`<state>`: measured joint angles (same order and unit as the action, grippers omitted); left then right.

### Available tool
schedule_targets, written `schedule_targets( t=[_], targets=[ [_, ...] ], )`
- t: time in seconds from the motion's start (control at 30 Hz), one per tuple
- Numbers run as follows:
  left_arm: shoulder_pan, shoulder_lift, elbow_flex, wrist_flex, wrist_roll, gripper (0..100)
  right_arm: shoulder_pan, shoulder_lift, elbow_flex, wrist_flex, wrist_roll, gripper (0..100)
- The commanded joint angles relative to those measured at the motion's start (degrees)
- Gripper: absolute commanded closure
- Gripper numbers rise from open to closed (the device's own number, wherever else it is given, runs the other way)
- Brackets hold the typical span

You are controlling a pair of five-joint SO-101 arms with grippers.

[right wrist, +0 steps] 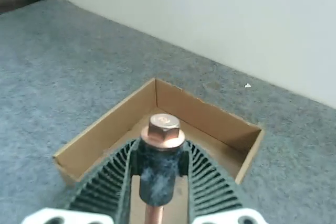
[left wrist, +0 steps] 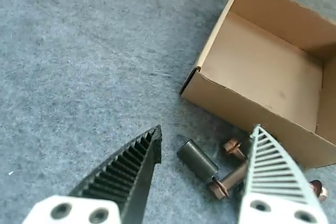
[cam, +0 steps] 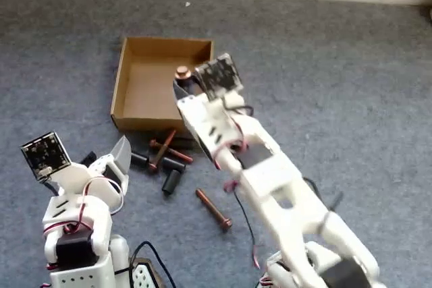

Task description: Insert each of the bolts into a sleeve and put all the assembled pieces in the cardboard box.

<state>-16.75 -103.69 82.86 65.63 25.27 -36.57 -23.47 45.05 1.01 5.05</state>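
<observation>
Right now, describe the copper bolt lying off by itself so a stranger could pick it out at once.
Start at the cardboard box on the grey carpet; a cluster of bolts and black sleeves lies just in front of its near wall. Farther from the box than that cluster lies the lone bolt. Unlike the clustered bolts, it lies alone, touching no sleeve or other bolt.

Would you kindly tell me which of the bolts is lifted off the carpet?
The bolt inside the dark sleeve held above the cardboard box in the jaws of the right gripper; the other bolts lie on the carpet.
</observation>
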Motion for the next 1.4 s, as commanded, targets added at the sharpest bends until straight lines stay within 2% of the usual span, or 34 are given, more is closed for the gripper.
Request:
schedule_targets(
  t=[0.0, 0.27, 0.43, 0.5, 0.73, 0.93, 1.07, 1.2, 1.37],
  targets=[
    [-0.57, -0.31, -0.13, -1.49, 0.44, 73, 0.92, 14.99, -12.62, -7.69, 0.44, 99.5],
    [-0.48, -0.31, 0.04, -1.49, 0.44, 73, 2.59, 34.42, -24.40, -7.34, 0.26, 98.5],
    [-0.48, -0.31, 0.04, -1.49, 0.44, 73, 2.68, 35.82, -26.15, 2.77, -2.64, 84.8],
    [-0.48, -0.31, 0.04, -1.49, 0.44, 73, 2.77, 33.98, -27.56, 8.04, -5.54, 81.5],
    [-0.75, -0.31, 0.04, -1.58, 0.44, 73, 3.03, 16.57, -29.41, 33.71, -11.52, 81.3],
    [-0.92, -0.31, -0.04, -1.67, 0.53, 73, 2.68, 2.68, -26.68, 51.12, -16.35, 81.3],
    [-3.21, -0.31, -0.13, -1.85, 0.62, 73, 2.68, -0.57, -21.93, 56.57, -18.20, 81.3],
    [-5.05, -0.31, -0.31, -1.85, 0.62, 73, 2.68, -0.57, -16.57, 57.27, -17.85, 81.3],
    [-4.97, -0.31, -0.31, -1.85, 0.62, 73, -0.57, 0.04, -13.05, 56.40, -13.01, 81.3]
  ],
)
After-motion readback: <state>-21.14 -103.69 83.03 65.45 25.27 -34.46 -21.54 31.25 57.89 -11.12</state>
